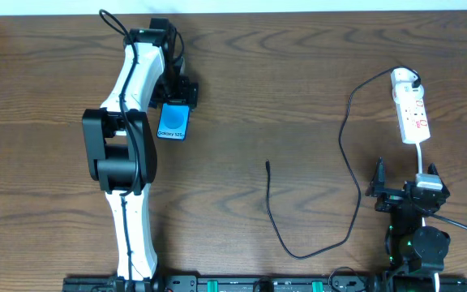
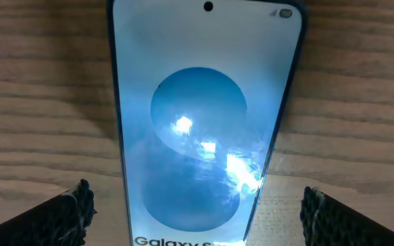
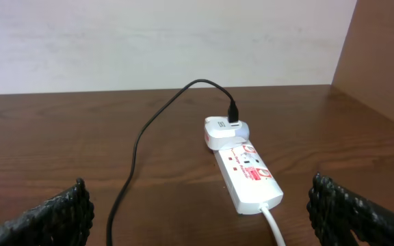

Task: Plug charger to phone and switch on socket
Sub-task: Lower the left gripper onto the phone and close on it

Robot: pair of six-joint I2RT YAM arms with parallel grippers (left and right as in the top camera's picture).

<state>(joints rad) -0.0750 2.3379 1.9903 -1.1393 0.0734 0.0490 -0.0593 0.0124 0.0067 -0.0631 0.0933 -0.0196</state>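
Phone (image 1: 173,122) lies flat and screen-up on the table (image 1: 242,65), at about 10 o'clock from the table's middle. Its long axis runs nearly 12 to 6, with the lettered end toward 6 o'clock. The left claw (image 2: 197,222) hangs over it, spread wide. Its fingers (image 2: 74,215) stand on either side of the lettered end, with bare wood showing between each one and the phone's rim, so it grips nothing.

Near the middle, the charger cable (image 1: 357,203) has its plug tip (image 1: 267,165) pointing to 12 o'clock, well apart from the phone. The cable drops toward 6, loops round, then climbs to a white adapter (image 3: 223,131) on the 12 o'clock end of the power strip (image 1: 413,113).

The strip sits at about 2 o'clock, its long axis roughly 11 to 5. Its white cord (image 3: 273,225) leaves the 5 o'clock end. The right claw (image 3: 198,215) sits just beyond that end, fully spread, empty and not touching the strip.
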